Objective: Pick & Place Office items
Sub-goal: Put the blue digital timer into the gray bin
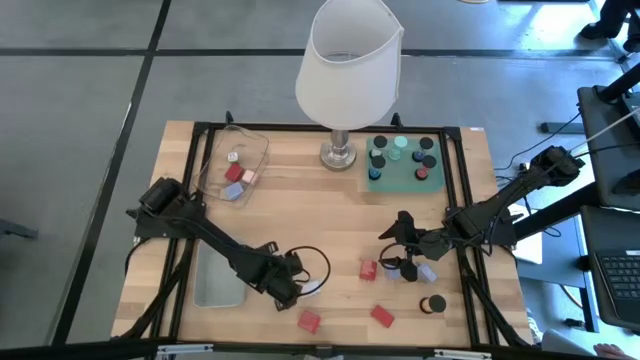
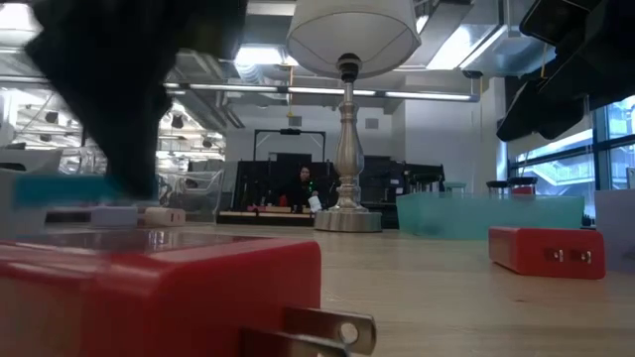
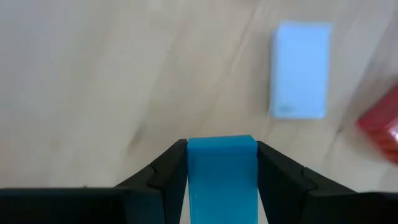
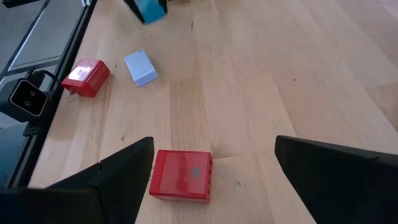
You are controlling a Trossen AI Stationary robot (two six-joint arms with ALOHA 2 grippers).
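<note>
Since left gripper (image 3: 221, 163) clamps teal block (image 3: 222, 177), carry level toward clear tray (image 1: 262, 152); right gripper (image 4: 214, 160) wide open, empty, above red block (image 4: 181, 175)

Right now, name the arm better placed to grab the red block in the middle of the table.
Right. The right gripper is open directly over the red block, while the left gripper is shut on a blue block.

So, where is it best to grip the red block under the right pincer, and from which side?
Probably from above: the red block lies flat beneath the open right pincer. Close on its two flat opposite sides, after centring over it.
</note>
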